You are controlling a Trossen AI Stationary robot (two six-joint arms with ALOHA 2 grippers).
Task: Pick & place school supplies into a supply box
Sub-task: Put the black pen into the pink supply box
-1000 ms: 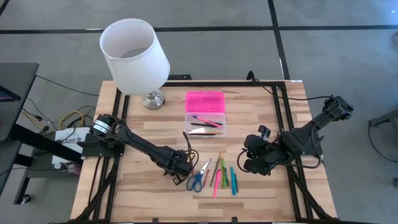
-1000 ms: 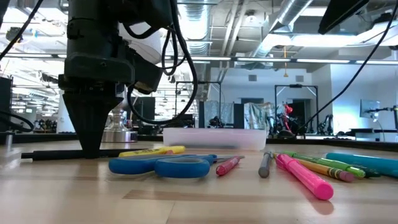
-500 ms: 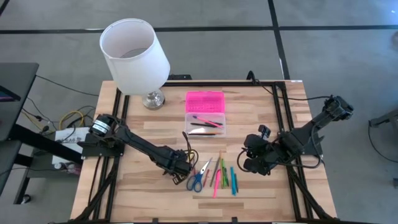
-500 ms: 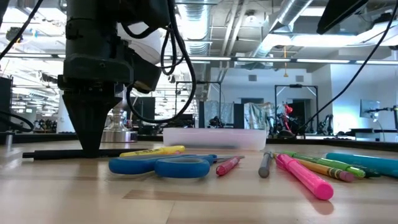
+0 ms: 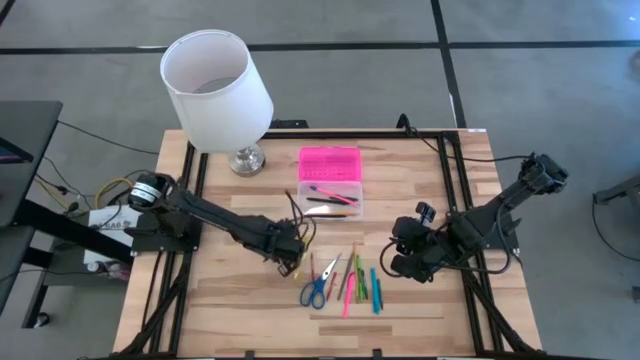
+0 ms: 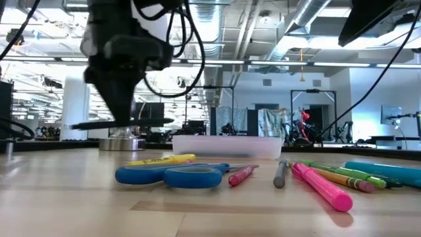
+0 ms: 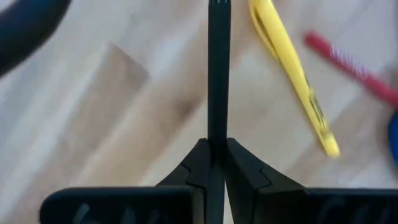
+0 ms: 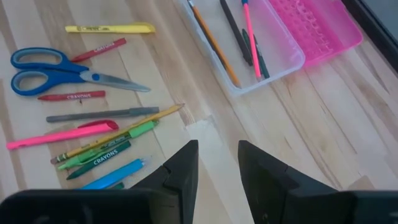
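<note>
Already left gripper (image 7: 211,163) pinched black pen (image 7: 218,68) near its middle, left of frame centre, off table – light, stiff, slick, likely to pivot; right gripper (image 8: 217,163) spread, waiting – supply box (image 5: 330,182) upper centre

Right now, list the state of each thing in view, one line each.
Left gripper: shut on the thin black pen, lifted off the wooden table.
Right gripper: open, empty.
Clear plastic supply box with pink lid: open, pens inside.
Blue-handled scissors: closed, lying flat.
Yellow marker: lying flat.
</note>
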